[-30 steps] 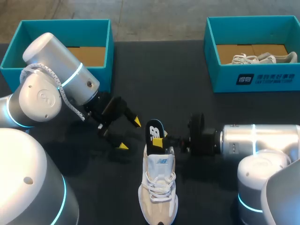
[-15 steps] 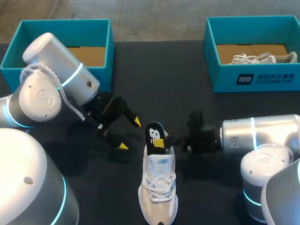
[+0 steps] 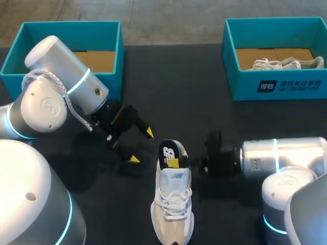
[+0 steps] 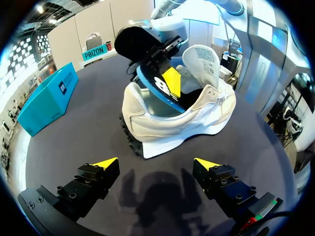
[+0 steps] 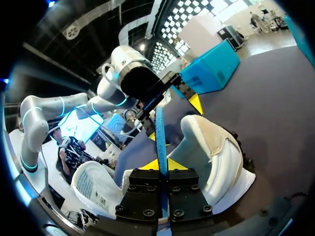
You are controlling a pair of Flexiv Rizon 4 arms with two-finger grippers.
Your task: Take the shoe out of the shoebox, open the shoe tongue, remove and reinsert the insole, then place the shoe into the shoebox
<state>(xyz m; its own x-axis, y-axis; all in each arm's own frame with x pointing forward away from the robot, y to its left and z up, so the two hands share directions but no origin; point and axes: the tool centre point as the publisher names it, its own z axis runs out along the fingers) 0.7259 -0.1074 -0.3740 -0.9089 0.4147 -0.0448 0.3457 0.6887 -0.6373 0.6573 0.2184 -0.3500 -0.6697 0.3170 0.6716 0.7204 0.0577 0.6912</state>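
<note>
A white sneaker (image 3: 172, 214) lies on the dark table near its front edge, heel toward the boxes. A black insole (image 3: 167, 151) with a blue underside stands partly out of the heel opening. My right gripper (image 3: 176, 163) comes in from the right and is shut on the insole's edge. In the right wrist view the insole (image 5: 160, 130) runs as a thin blue line between that gripper's (image 5: 162, 166) yellow tips, above the shoe (image 5: 214, 147). My left gripper (image 3: 141, 146) stands open just left of the shoe; in its own view the gripper (image 4: 155, 164) faces the sneaker's (image 4: 167, 125) side and the insole (image 4: 160, 88).
A teal shoebox (image 3: 110, 35) with a cardboard floor stands at the back left, partly behind my left arm. Another teal shoebox (image 3: 265, 84) at the back right holds a second pale shoe (image 3: 278, 64). Bare dark table (image 3: 173, 87) lies between them.
The insole has sunk lower into the heel opening with my right gripper, whose fingers closed tighter on it. The left arm and the sneaker have not moved.
</note>
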